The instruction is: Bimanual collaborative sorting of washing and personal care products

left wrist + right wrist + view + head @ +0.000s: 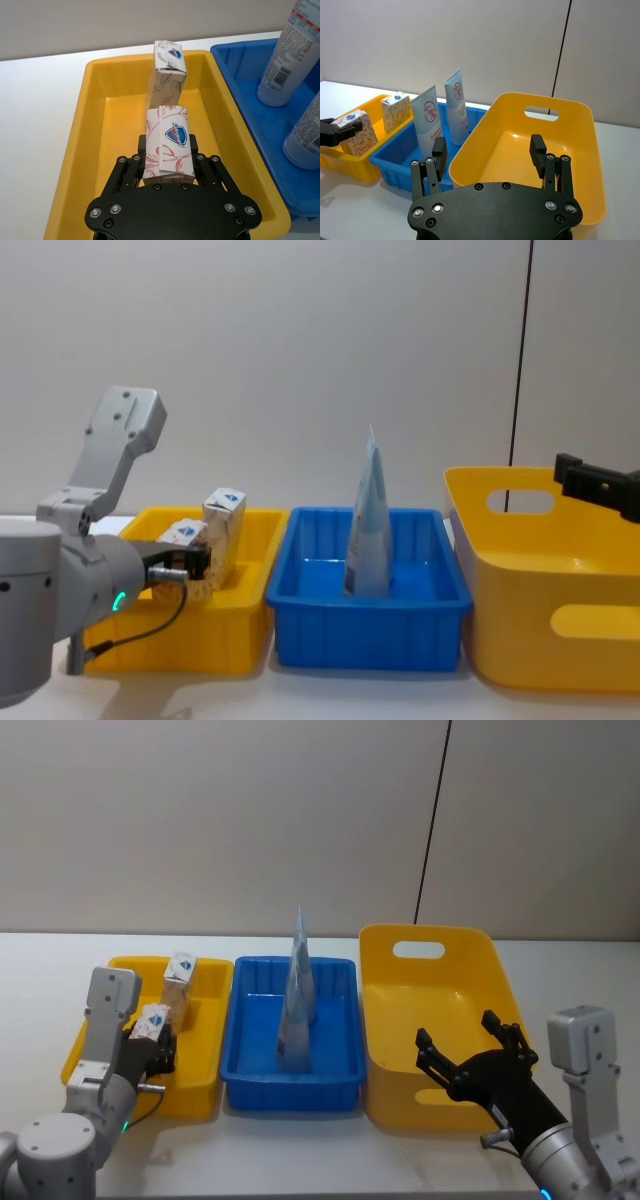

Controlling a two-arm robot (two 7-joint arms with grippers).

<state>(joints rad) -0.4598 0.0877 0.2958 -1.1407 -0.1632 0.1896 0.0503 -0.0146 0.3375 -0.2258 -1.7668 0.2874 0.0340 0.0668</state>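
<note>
Item: left gripper, clamped on the red-leaf soap box at the small yellow bin's near end, close behind the upright carton by its far wall: pushing forward on release could topple that carton; right gripper, spread wide and empty, at the large yellow bin's near edge.

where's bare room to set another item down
Most room: the large yellow bin's bare floor, under the open right end effector. Some: the blue bin's floor between the two tubes and its right wall. Crowded: the small yellow bin, with the upright soap box and the left end effector gripping another.
</note>
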